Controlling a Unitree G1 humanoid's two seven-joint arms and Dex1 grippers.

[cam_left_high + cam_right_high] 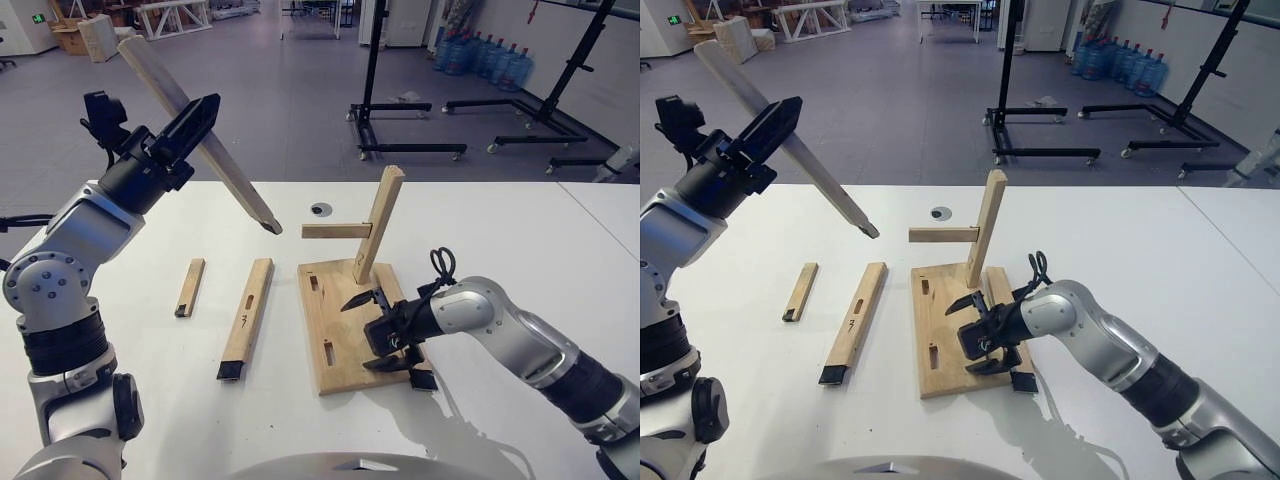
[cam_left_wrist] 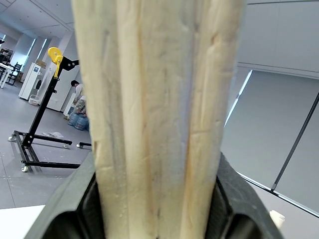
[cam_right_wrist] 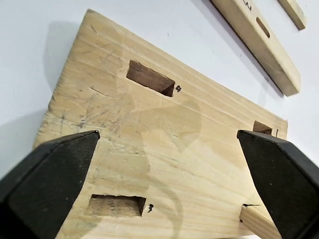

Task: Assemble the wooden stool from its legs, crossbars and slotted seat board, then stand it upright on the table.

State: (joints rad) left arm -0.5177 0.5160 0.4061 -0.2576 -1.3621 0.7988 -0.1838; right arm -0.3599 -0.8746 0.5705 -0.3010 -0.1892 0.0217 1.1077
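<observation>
The seat board (image 1: 335, 345) lies flat on the bench (image 1: 520, 240) in front of you. One leg (image 1: 378, 225) stands tilted at its far right corner, and a crossbar (image 1: 335, 231) juts from that leg toward your left. Expect dry, stiff, light wood all round. The board is too wide and flat to pinch from above, so take it by an edge or simply press it down. The standing leg is probably only loosely seated and could tip at a nudge. Your right hand (image 1: 362, 332) hovers low over the board's near right part, fingers apart and holding nothing. A dark-tipped wooden piece (image 1: 422, 380) pokes out beside it at the board's near corner, partly hidden. Your left hand (image 1: 200, 118) is clamped on a second leg (image 1: 240, 190), held slanting in the air with its dark lower end aimed toward the crossbar. That grip sits about mid-length, so the long free end will swing wide. The jutting crossbar lies to the right of that tip, so come around it. To the left of the board, a slotted leg (image 1: 247, 315) and a short crossbar (image 1: 190, 287) lie apart from each other.
</observation>
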